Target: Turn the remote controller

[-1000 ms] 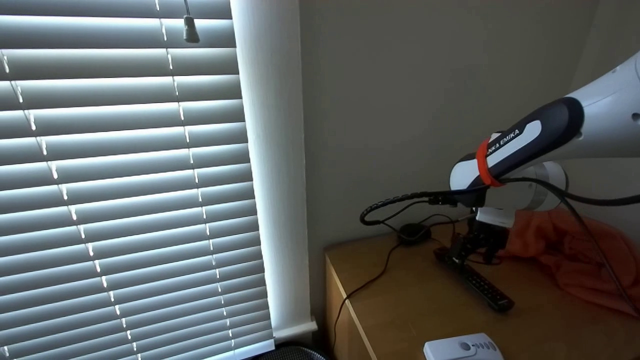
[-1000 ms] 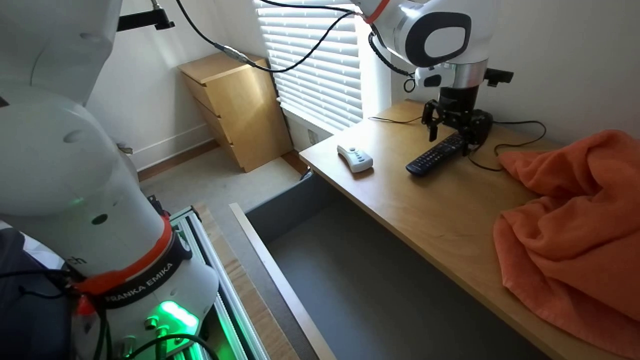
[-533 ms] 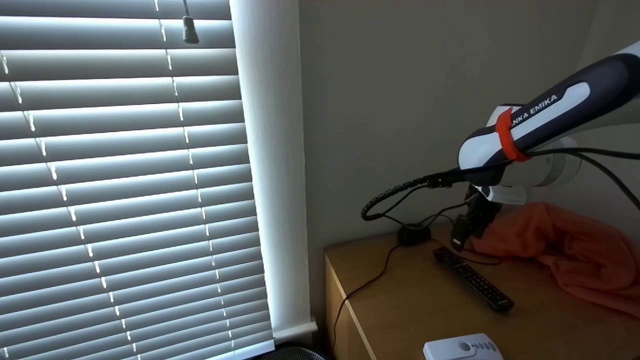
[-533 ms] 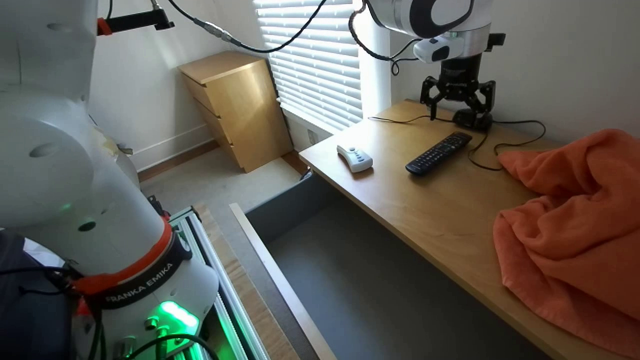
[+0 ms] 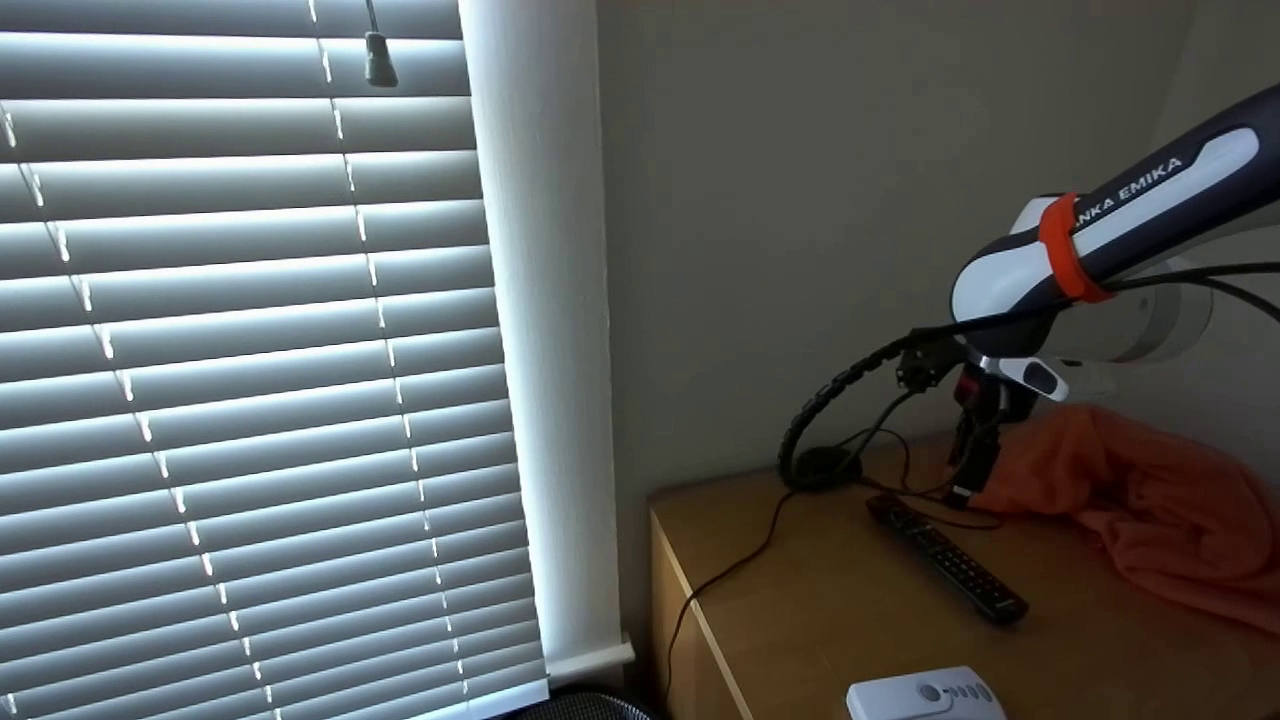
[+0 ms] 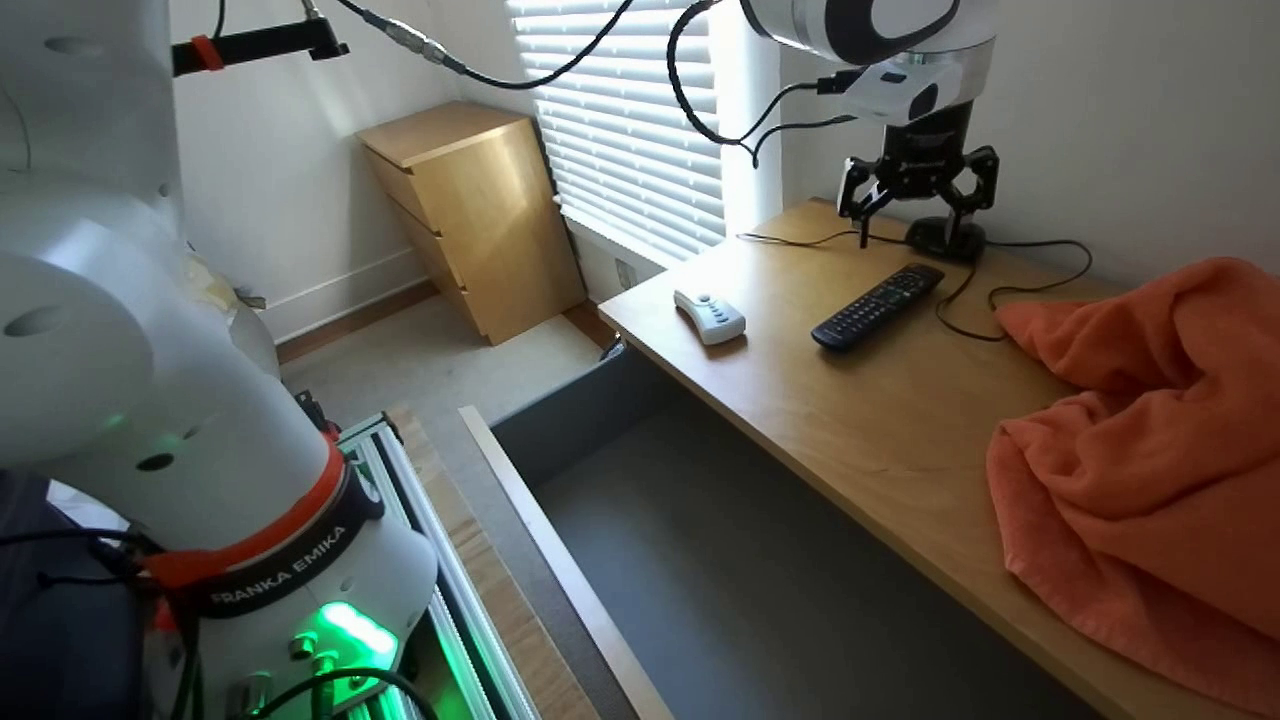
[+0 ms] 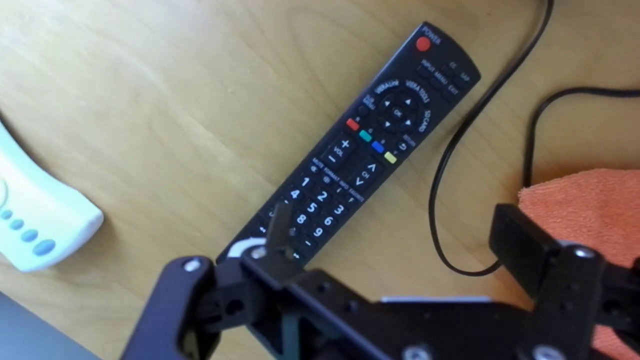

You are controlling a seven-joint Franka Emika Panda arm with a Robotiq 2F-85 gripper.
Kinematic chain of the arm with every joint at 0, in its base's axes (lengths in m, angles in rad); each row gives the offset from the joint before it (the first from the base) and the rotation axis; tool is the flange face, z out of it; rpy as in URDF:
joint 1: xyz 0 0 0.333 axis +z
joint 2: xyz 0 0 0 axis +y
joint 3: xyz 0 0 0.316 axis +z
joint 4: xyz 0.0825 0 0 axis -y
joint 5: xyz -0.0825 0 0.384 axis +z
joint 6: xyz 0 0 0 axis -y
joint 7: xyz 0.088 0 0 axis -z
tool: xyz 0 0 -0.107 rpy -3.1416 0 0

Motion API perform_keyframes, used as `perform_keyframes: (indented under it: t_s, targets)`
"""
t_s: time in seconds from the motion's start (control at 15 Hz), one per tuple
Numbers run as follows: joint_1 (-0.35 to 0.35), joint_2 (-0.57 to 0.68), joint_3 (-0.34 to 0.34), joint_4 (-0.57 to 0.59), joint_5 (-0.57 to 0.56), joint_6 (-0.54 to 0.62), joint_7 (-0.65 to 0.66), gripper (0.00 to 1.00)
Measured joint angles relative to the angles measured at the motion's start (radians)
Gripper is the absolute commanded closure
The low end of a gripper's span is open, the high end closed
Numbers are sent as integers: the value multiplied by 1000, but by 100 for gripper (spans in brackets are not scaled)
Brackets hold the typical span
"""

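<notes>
The remote controller [image 7: 345, 150] is a slim black bar with a red power button and number keys. It lies flat, buttons up, on the wooden dresser top, set diagonally in the wrist view. It shows whole in both exterior views [image 5: 945, 557] [image 6: 878, 307]. My gripper [image 7: 392, 222] is open and empty, its fingers wide apart. It hangs above the dresser near the remote's back end in both exterior views [image 5: 972, 470] [image 6: 908, 238], not touching the remote. In the wrist view one finger covers part of the remote's lower number keys.
A white box-like controller [image 6: 710, 317] lies near the dresser's front edge. An orange cloth [image 6: 1150, 450] is heaped on one side. A thin black cable [image 7: 437, 200] loops beside the remote, with a round black end [image 6: 945, 240] near the wall. An open grey drawer [image 6: 760, 530] sits below the top.
A second ago my gripper was low at the remote's back end. It has risen off it and turned about its axis. The remote has not visibly moved.
</notes>
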Motion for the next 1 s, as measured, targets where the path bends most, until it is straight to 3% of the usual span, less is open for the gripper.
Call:
perform_keyframes:
  t_s: [0.47, 1.0]
  targets:
    - [-30, -29, 18, -45, -2, -33, -373, 0]
    - [-27, -49, 18, -98, -46, -41, -609, 0]
